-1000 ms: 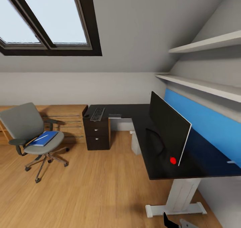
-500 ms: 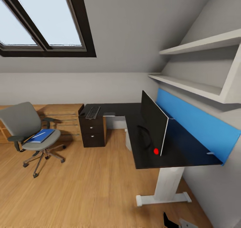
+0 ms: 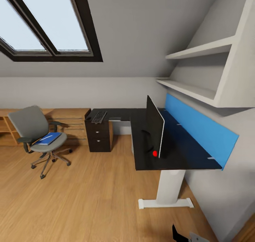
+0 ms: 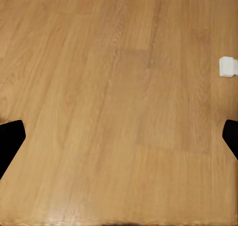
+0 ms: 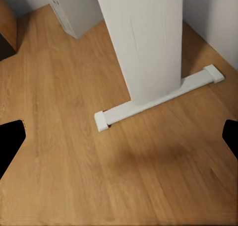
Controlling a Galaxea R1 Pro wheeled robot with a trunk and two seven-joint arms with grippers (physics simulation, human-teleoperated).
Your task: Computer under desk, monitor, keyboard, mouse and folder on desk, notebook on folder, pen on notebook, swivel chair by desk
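Both of my tools hang spread wide over bare wooden floor (image 4: pixel 109 87), holding nothing, while the thin bright blue folder (image 3: pixel 47 138) lies on the grey swivel chair (image 3: pixel 37 135) well apart from the glossy black L-shaped surface (image 3: pixel 177 153), so a careless grab could roll those casters away.

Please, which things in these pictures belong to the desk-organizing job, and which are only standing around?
Belong to the job:
desk
monitor
keyboard
swivel chair
folder, lying on the chair seat

Only standing around:
wooden dresser
wall shelves
blue wall panel
skylight
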